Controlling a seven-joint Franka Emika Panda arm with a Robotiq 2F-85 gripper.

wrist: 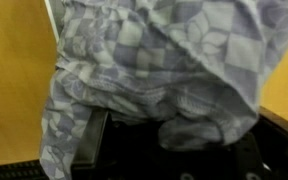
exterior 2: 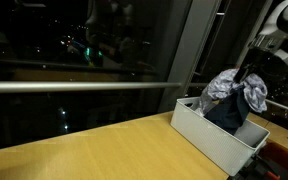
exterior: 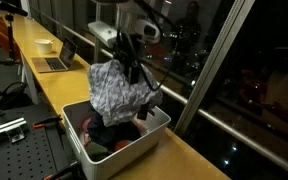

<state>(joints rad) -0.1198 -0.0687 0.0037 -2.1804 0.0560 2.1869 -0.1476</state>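
A grey and white checked cloth (exterior: 117, 88) hangs bunched from my gripper (exterior: 132, 68), just above a white bin (exterior: 79, 150). In both exterior views the gripper is shut on the cloth's upper folds. From the opposite side the cloth (exterior 2: 236, 92) dangles under the gripper (exterior 2: 252, 72) over the far end of the bin (exterior 2: 212, 140). Dark clothes (exterior: 109, 132) lie inside the bin, and a dark garment (exterior 2: 228, 115) shows below the cloth. In the wrist view the cloth (wrist: 154, 60) fills most of the picture and leaves part of the gripper fingers showing at the bottom.
The bin stands on a long wooden counter (exterior 2: 94, 150) along a dark window. A laptop (exterior: 56, 62) and a white bowl (exterior: 44, 45) sit farther down the counter. A perforated metal plate (exterior: 19, 150) lies beside the counter.
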